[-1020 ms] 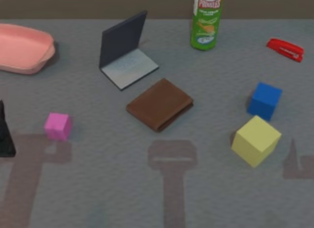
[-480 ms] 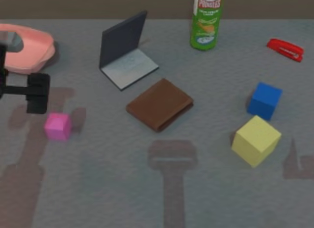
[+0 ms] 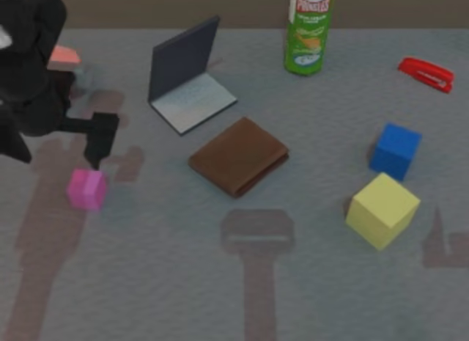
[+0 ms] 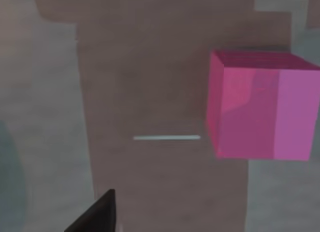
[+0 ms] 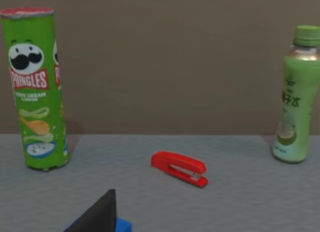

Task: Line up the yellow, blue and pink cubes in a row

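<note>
Left gripper poised just above the pink cube at the frame's left edge to pick it up, finger spread impossible to tell; blue cube and yellow cube waiting lower right.

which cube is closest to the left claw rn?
The pink cube, the smallest, alone on the table's left side, with the left claw just above it in the top view. The blue cube and yellow cube sit together far right.

Soft even light, faint shadows, slight blur.
</note>
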